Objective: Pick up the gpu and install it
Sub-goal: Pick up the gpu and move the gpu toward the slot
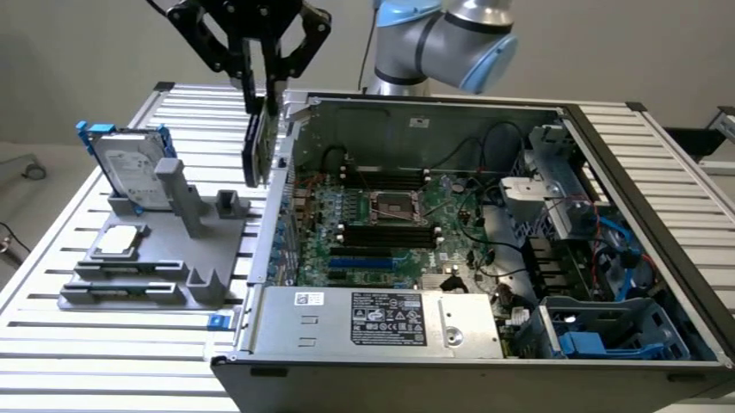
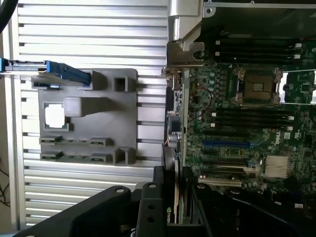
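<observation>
Mid-carry, holding the gpu (image 1: pixel 260 148) clamped edge-down in the pincer (image 1: pixel 262 96) at the wall of the open computer case (image 1: pixel 274 249), unseated; probably calls for squaring it over the blue slot (image 1: pixel 358 257) on the motherboard (image 1: pixel 455 220).

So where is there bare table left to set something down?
Bare slats lie between the fixture and the table's near edge, beyond the drive, and beside the case on the exterior view's right. Crowded: the gap between fixture and case, above which the end effector holds the gpu.
</observation>
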Tool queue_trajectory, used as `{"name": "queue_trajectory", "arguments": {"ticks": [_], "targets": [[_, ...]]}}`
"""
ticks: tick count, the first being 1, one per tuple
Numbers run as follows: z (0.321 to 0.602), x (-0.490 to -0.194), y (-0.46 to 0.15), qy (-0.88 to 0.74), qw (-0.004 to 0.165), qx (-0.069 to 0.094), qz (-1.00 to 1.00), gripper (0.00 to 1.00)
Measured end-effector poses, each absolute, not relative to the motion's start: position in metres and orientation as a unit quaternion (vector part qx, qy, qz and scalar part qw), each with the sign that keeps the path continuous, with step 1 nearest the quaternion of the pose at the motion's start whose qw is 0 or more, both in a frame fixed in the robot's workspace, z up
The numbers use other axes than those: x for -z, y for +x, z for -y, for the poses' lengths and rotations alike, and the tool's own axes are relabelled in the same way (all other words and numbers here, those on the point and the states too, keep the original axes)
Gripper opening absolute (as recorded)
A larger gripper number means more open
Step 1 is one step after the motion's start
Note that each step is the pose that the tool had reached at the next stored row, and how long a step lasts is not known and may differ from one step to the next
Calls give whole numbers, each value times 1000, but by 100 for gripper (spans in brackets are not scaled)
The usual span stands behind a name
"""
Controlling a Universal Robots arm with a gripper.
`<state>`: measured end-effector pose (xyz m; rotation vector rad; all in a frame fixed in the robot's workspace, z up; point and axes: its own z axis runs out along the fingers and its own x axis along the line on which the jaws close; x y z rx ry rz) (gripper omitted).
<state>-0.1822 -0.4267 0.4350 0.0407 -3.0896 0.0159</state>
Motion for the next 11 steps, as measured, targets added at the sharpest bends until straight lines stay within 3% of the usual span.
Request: {"name": "queue_trajectory", "arguments": {"ticks": [11], "targets": [[427, -430, -132, 13, 26, -5, 1000, 26]]}}
